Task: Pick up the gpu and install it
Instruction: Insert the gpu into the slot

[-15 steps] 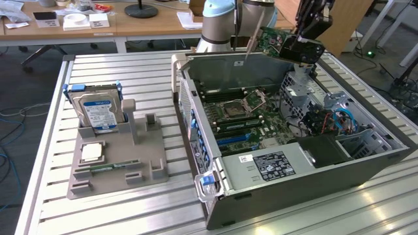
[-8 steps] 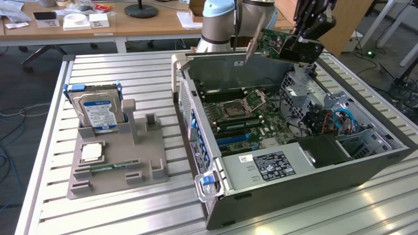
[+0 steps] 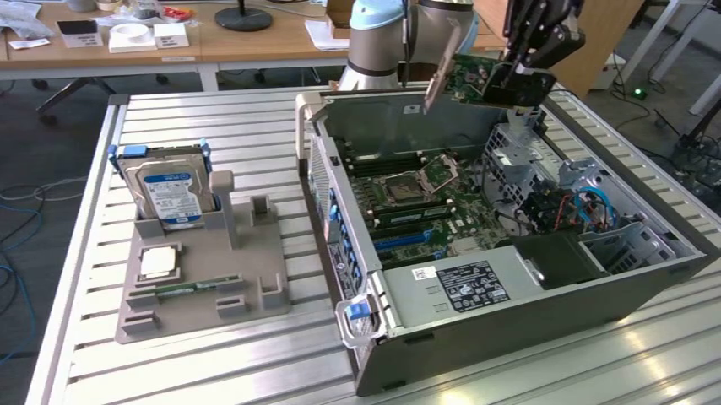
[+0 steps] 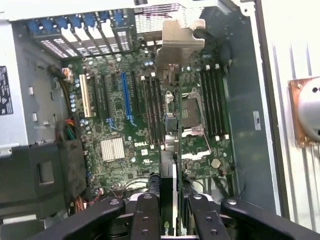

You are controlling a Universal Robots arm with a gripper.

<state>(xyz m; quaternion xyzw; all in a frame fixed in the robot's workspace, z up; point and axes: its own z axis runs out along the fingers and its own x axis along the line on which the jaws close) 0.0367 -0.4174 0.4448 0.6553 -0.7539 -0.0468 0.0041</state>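
Observation:
The gpu [image 3: 471,78] hangs in the air above the back of the open computer case [image 3: 507,295], tilted, with its black cooler side facing the exterior view's camera. Its silver bracket [image 3: 440,72] points to the exterior view's left. My gripper [image 3: 512,84] is shut on the card's other end. In the wrist view the gpu [image 4: 170,130] shows edge-on, running from between my black fingers [image 4: 147,215] out to the silver bracket [image 4: 182,35]. It hovers over the motherboard [image 4: 115,120], between the expansion slots and the processor socket [image 4: 192,117].
A blue expansion slot [image 4: 126,97] lies among dark ones. Left of the case, a grey holder [image 3: 203,295] carries a hard drive [image 3: 169,192], a processor chip [image 3: 158,261] and a memory stick [image 3: 194,286]. A copper-edged part [image 4: 307,112] lies beside the case. The arm's base [image 3: 377,42] stands behind.

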